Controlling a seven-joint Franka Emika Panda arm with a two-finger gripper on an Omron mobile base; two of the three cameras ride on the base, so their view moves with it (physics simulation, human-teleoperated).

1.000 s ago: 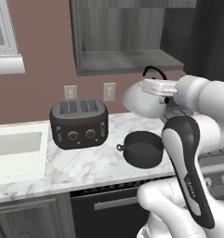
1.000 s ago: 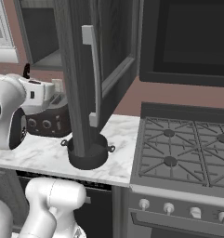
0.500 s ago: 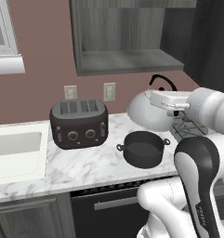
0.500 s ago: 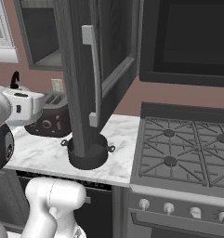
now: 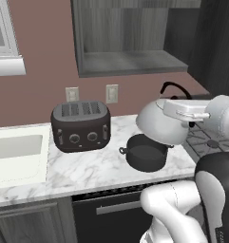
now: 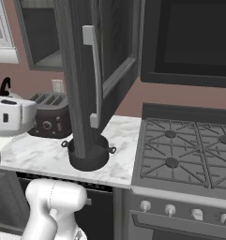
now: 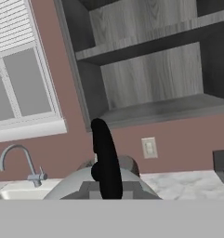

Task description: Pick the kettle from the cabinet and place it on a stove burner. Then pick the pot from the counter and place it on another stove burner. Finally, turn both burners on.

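No readable text, label, brand, number or sign appears anywhere in these pictures. The toaster (image 5: 81, 125) at centre left of the left base view has plain round knobs on its front with no legible marks. The wall outlets (image 5: 112, 93) above it are blank plates. The stove knobs (image 6: 169, 212) along the lower right of the right base view are bare silver, and the microwave (image 6: 189, 40) at upper right shows a dark, unmarked front.
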